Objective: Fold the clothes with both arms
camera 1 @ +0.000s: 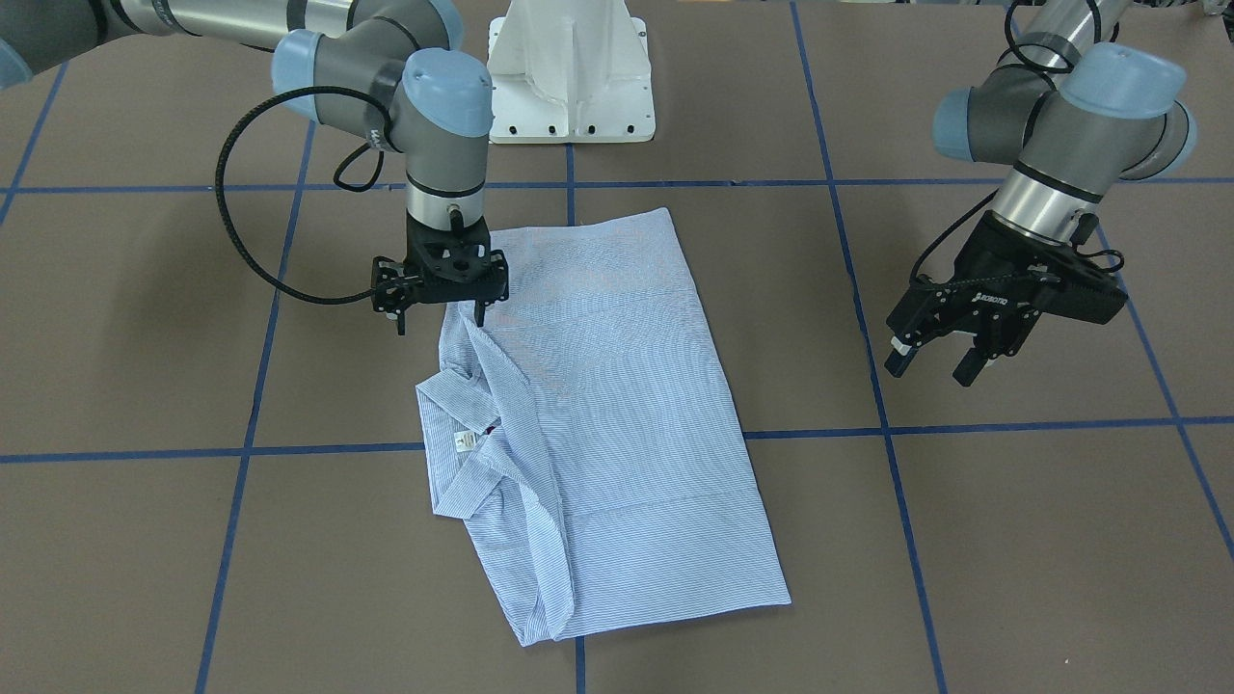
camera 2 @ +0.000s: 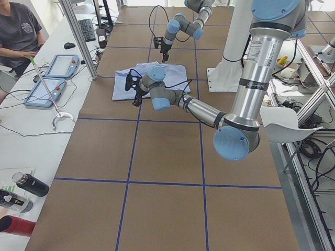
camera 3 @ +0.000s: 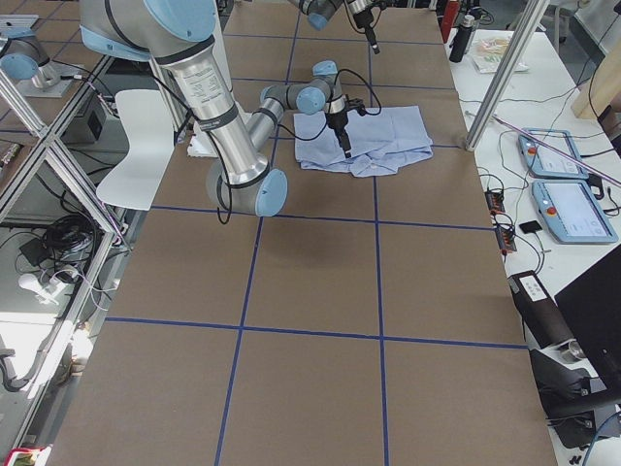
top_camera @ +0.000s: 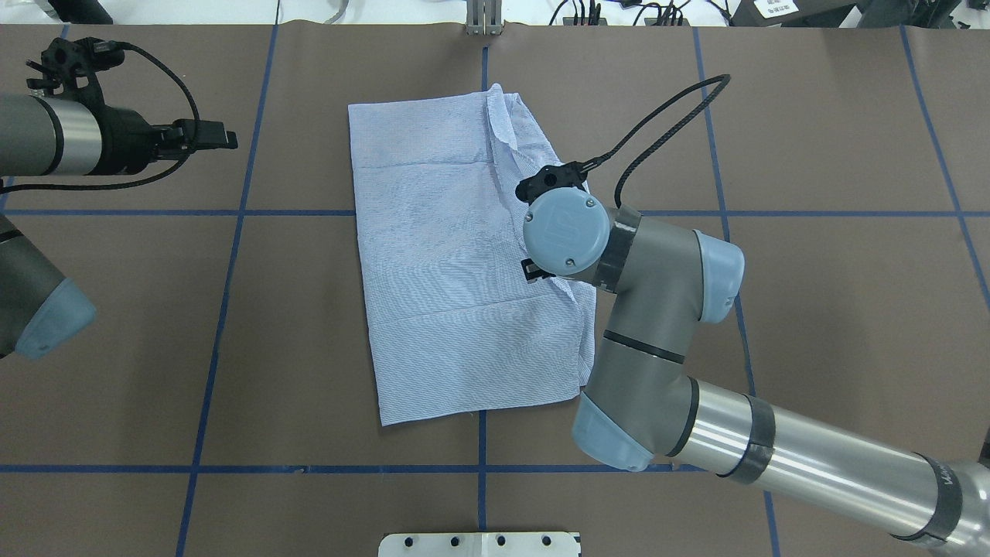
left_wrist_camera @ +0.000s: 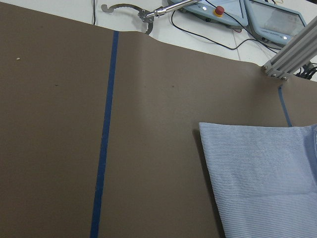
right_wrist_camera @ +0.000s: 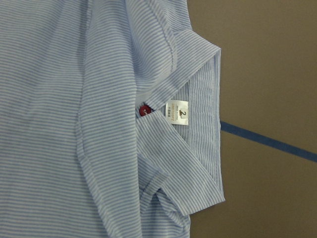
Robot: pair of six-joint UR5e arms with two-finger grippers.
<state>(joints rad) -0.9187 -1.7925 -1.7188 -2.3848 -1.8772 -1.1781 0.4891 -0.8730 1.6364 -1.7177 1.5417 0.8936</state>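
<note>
The striped shirt [camera 1: 617, 414] lies folded into a long rectangle mid-table, also in the overhead view [top_camera: 456, 263]. Its collar [camera 1: 468, 405] with the white neck label [camera 1: 463, 441] lies along one long edge. The right wrist view shows the label [right_wrist_camera: 177, 110] and a red button [right_wrist_camera: 144, 110]. My right gripper [camera 1: 441, 316] is open and hangs low over that edge near the collar, with one fingertip [camera 1: 479, 316] at the cloth. The wrist hides it in the overhead view. My left gripper [camera 1: 933, 364] is open and empty, above bare table beside the shirt's other long edge.
The white pedestal base [camera 1: 569, 67] stands behind the shirt. Blue tape lines [camera 1: 251, 443] cross the brown table. An operator's desk with tablets [camera 2: 52, 78] and a seated person lies beyond the edge opposite the pedestal. The left wrist view shows a shirt corner [left_wrist_camera: 262, 168].
</note>
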